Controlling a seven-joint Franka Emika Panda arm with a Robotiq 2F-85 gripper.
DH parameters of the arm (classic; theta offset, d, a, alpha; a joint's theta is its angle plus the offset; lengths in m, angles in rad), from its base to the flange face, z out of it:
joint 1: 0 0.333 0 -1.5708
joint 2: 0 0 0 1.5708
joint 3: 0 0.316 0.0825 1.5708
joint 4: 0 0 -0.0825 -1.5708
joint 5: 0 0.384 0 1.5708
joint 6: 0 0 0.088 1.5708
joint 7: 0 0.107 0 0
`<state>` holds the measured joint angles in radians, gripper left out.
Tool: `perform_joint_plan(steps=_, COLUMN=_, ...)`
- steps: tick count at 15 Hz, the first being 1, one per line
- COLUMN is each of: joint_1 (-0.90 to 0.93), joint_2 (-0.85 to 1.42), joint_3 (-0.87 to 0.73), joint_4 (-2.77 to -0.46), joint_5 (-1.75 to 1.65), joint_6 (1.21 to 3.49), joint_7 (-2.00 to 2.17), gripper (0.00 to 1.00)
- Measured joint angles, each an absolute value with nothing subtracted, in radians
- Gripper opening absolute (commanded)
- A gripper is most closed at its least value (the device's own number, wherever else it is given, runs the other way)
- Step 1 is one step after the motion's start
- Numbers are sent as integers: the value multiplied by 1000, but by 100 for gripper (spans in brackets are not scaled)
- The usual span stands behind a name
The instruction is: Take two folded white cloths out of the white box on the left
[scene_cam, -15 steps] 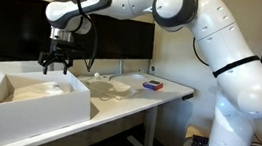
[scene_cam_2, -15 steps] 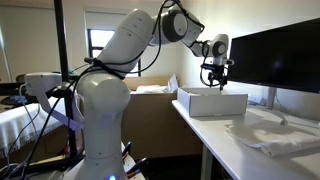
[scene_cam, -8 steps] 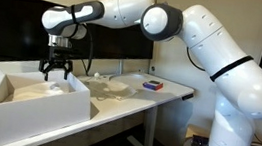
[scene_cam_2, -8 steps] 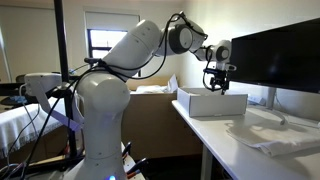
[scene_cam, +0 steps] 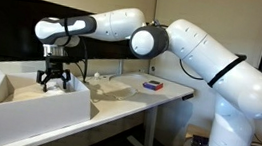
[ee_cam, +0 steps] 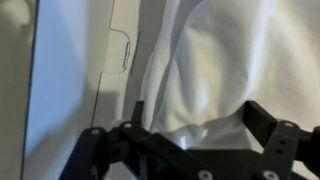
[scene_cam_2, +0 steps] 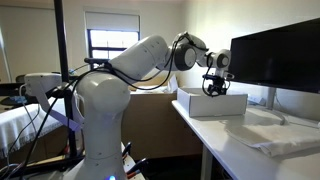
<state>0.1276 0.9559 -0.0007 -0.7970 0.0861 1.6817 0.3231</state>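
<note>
The white box (scene_cam: pixel 35 117) stands at one end of the table, its tall flap to the left; it also shows in the other exterior view (scene_cam_2: pixel 212 105). A cream cloth (scene_cam: pixel 26 90) lies rumpled inside it. My gripper (scene_cam: pixel 52 78) hangs open, lowered into the box just above that cloth, fingers pointing down. It reaches over the box rim (scene_cam_2: pixel 215 88). In the wrist view the white cloth (ee_cam: pixel 215 60) covers the centre and right. My gripper (ee_cam: pixel 200 118) has its black fingers on either side of a raised fold, with nothing gripped. A white cloth (scene_cam: pixel 109 85) lies on the table beside the box.
A small blue and red flat object (scene_cam: pixel 153 84) lies near the table's far end. Dark monitors (scene_cam: pixel 6 22) stand close behind the box. More white cloth (scene_cam_2: pixel 275 135) is spread on the table. The box's inner wall (ee_cam: pixel 60 80) runs beside the cloth.
The gripper has come down from above the box rim into the box, close over the cloth. It stayed open throughout.
</note>
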Motion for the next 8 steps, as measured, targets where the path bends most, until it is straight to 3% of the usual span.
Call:
perform_joint_plan(steps=4, joint_1=134, joint_2=1024, joint_3=43, joint_4=-694, joint_5=93, joint_6=1598, joint_7=289, gripper=100)
perform_joint_plan(steps=5, joint_1=134, joint_2=1035, joint_3=55, joint_4=-674, joint_5=94, joint_6=1578, joint_7=268, gripper=75)
perform_joint_plan(steps=6, joint_1=134, joint_2=1046, joint_3=66, joint_4=-656, joint_5=94, joint_6=1556, joint_7=246, gripper=73)
perform_joint_plan(steps=8, joint_1=134, joint_2=1062, joint_3=82, joint_4=-627, joint_5=94, joint_6=1525, joint_7=209, gripper=59)
